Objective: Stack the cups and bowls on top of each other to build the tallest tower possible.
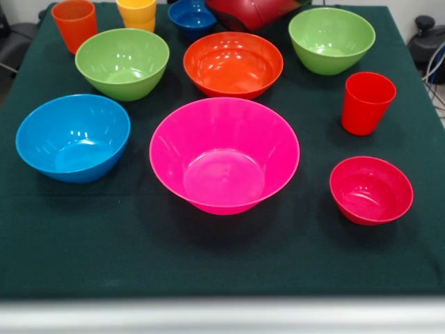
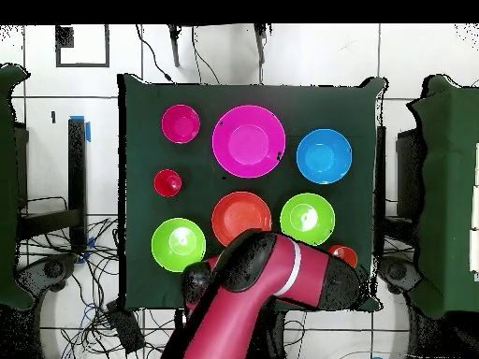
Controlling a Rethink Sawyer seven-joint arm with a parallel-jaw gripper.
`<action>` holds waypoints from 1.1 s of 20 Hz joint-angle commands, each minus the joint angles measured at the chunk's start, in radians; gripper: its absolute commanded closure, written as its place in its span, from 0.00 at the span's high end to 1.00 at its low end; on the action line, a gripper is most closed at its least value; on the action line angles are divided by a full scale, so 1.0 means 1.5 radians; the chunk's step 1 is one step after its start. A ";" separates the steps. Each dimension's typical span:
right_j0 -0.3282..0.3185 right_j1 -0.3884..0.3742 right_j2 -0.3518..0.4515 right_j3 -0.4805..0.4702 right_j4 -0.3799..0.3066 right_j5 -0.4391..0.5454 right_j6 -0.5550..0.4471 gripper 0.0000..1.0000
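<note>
A large pink bowl [image 1: 224, 156] [image 2: 248, 141] sits mid-table, with a sky blue bowl [image 1: 73, 138] [image 2: 324, 156] beside it. Behind them stand an orange bowl [image 1: 233, 64] [image 2: 239, 215] and two lime green bowls [image 1: 122, 62] [image 1: 332, 40]. A red cup [image 1: 366, 103] [image 2: 168, 182] stands upright by a small red bowl [image 1: 370, 189] [image 2: 181, 123]. An orange cup [image 1: 74, 24], a yellow cup [image 1: 137, 14] and a small dark blue bowl [image 1: 192, 15] line the far edge. Everything stands apart and mouth up. The red arm [image 1: 254, 12] [image 2: 262, 290] hangs over that edge. Its gripper does not show.
A dark green cloth [image 1: 222, 264] covers the table. In the overhead view the arm hides the yellow cup and the dark blue bowl. Cables and dark chairs lie around the table on the floor.
</note>
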 commanded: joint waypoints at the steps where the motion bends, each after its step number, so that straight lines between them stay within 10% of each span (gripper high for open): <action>1: 0.000 -0.048 0.066 -0.048 0.031 0.044 -0.102 1.00; 9: 0.016 -0.122 0.101 0.070 0.061 0.001 -0.037 1.00; 22: 0.046 -0.105 0.094 0.077 0.029 -0.094 -0.010 1.00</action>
